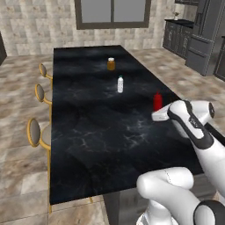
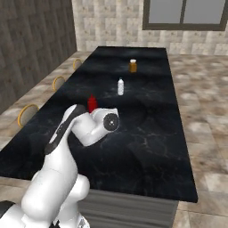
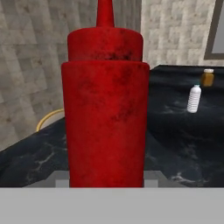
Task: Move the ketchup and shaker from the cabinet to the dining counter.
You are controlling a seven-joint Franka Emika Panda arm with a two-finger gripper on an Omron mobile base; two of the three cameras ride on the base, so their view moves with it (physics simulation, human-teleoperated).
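Gripper point(image 3: 106, 183) jaws pinch the ketchup point(image 3: 105, 113) upright, above the dining counter point(image 1: 101, 132) near its edge. Released while tilted, it could topple toward that edge. Beyond the ketchup stand a white bottle point(image 1: 120, 84) and an amber jar point(image 1: 111, 64).

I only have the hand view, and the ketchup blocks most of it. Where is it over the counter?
Observer: The ketchup is upright over the counter, towards the robot's end. The white bottle is beyond it, then the jar. I cannot tell if its base touches down.
Operator: I see part of one stool. Are there more?
Observer: Three stools line the counter's left long edge.
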